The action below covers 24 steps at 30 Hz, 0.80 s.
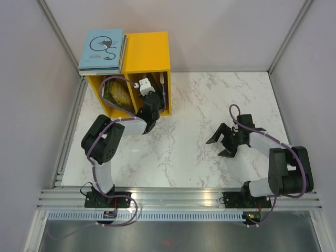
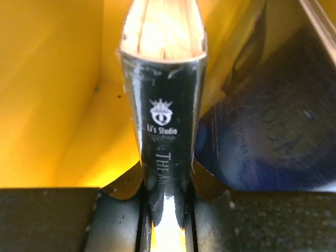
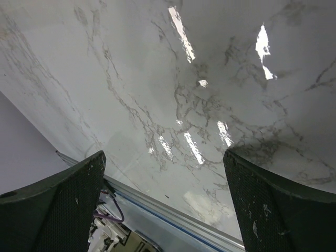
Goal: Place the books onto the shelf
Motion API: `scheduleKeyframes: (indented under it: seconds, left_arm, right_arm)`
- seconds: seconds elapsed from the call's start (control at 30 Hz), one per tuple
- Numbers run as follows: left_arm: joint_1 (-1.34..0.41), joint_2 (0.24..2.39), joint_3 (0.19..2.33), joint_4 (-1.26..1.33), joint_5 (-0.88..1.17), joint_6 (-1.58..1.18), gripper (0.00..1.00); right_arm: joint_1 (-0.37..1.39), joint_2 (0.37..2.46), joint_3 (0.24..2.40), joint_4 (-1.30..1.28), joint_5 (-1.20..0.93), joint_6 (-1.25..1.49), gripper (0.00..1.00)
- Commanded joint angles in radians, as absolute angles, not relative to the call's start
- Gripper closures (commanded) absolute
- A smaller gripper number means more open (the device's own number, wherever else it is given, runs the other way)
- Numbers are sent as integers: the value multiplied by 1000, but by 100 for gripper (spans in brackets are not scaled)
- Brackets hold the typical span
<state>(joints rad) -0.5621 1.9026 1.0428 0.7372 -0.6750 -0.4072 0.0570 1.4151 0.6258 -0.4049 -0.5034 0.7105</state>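
Observation:
The yellow shelf [image 1: 149, 50] stands at the back left of the table. A stack of books [image 1: 102, 50], topped by a light blue one with a black swirl, lies on its roof. A greenish book [image 1: 116, 92] leans in the left compartment. My left gripper [image 1: 148, 98] reaches into the right compartment. In the left wrist view it [image 2: 167, 197] is shut on the spine of a black book [image 2: 164, 121], held upright against the yellow wall [image 2: 47, 79]. A dark blue book [image 2: 268, 131] leans just to the right. My right gripper [image 1: 220, 147] hovers open over the marble, holding nothing [image 3: 165, 173].
The white marble table [image 1: 189, 110] stretches between the two arms. An aluminium rail [image 1: 178, 198] runs along the near edge by the arm bases. Grey walls enclose the left, back and right sides.

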Motion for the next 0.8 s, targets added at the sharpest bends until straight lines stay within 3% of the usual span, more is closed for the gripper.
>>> scheduleKeyframes:
  seconds: [0.0, 0.27, 0.37, 0.4, 0.5, 0.77]
  left_arm:
    - [-565, 1968, 1120, 836, -696, -370, 97]
    - [-543, 2017, 1170, 743, -686, -452, 88]
    - [-538, 2003, 1169, 656, -669, -510, 72]
    - [-535, 1990, 1170, 620, -654, -534, 51]
    - [-514, 1958, 1184, 476, -585, -633, 38]
    - [-509, 1829, 1112, 390, -554, -653, 29]
  right_arm:
    - [63, 1503, 591, -342, -403, 655, 2]
    - [61, 1557, 606, -313, -410, 653, 3]
    - [63, 1571, 609, -304, -417, 653, 3]
    - [61, 1577, 612, -302, -417, 653, 3]
    - [63, 1580, 609, -299, -422, 649, 3]
    - [63, 1530, 575, -299, -436, 646, 3]
